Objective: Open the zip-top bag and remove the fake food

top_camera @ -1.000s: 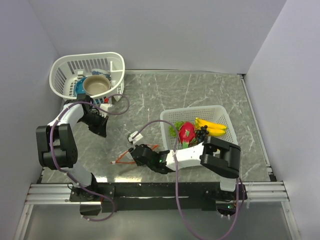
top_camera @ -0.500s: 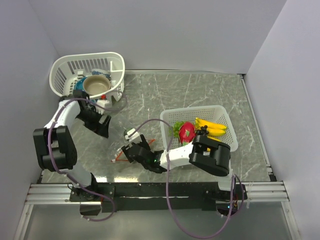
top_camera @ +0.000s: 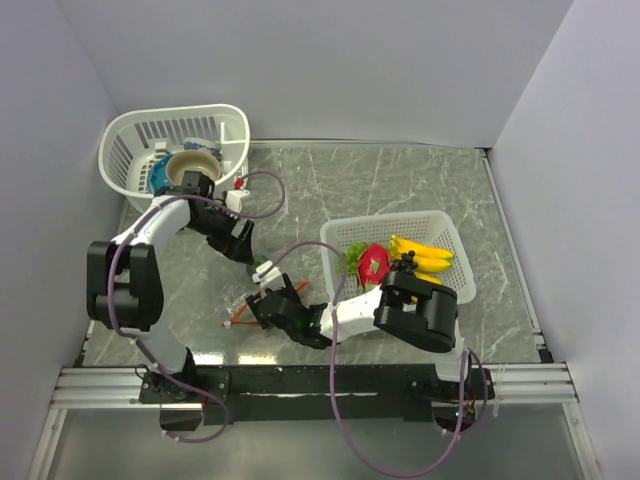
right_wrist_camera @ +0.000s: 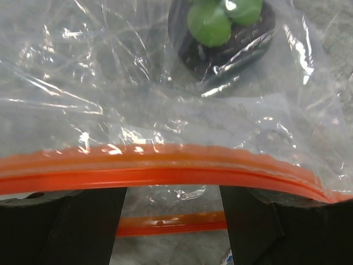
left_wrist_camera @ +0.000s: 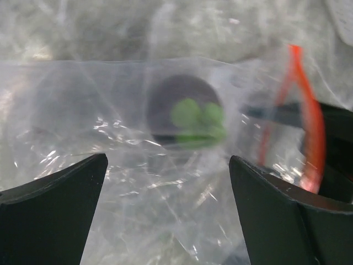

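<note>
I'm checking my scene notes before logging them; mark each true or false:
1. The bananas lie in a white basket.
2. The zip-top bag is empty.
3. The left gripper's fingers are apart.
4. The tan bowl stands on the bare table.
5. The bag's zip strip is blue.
1. True: the bananas lie in the right white basket.
2. False: the zip-top bag holds a green piece on something dark.
3. True: the left gripper is open.
4. False: the tan bowl sits in the far-left basket.
5. False: the zip strip is orange-red.
</note>
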Available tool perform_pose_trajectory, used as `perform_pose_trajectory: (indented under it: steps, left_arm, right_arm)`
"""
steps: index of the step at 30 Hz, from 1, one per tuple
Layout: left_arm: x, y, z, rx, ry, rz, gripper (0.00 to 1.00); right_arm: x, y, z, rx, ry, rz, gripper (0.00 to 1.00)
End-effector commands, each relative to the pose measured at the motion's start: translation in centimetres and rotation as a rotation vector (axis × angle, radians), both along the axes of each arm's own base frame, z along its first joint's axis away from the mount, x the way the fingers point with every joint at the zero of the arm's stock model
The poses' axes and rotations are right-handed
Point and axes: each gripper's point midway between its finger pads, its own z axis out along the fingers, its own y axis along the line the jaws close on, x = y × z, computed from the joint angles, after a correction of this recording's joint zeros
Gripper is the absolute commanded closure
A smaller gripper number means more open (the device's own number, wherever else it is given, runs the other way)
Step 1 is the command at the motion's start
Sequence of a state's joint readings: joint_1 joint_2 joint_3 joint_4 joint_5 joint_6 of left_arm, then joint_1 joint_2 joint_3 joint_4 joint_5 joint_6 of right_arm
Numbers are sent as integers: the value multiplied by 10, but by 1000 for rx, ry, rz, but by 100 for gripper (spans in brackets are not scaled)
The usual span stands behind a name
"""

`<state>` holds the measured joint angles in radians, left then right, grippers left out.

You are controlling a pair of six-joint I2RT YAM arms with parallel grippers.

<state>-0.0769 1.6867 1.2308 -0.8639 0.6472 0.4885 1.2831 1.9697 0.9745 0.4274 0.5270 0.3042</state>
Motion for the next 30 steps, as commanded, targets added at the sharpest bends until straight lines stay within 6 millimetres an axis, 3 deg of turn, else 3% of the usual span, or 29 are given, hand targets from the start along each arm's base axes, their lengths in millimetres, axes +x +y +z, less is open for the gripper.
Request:
perform_pose_trajectory:
  steps: [1, 12, 19, 23, 24, 25, 30]
  left_arm:
    - [46, 5, -1, 8, -139, 122, 1]
    - [70, 14, -29, 100, -222, 227, 1]
    - [61, -13, -62, 124, -182, 180, 1]
    - [36, -31, -83, 161, -133, 83, 1]
    - [29, -31, -87, 172, -128, 59, 1]
    - [27, -31, -85, 172, -136, 45, 1]
    - [11, -27, -74, 181, -147, -14, 1]
  right_arm:
    - [-6, 2, 1, 42, 13, 6, 29]
    - [-16, -2, -4, 65, 61, 29, 31]
    - [-22, -10, -12, 54, 83, 32, 32]
    - [-8, -19, -4, 19, 27, -27, 21]
    - [1, -23, 1, 14, -5, -73, 4]
    - [6, -26, 2, 8, -15, -94, 0]
    - [38, -44, 15, 18, -47, -202, 0]
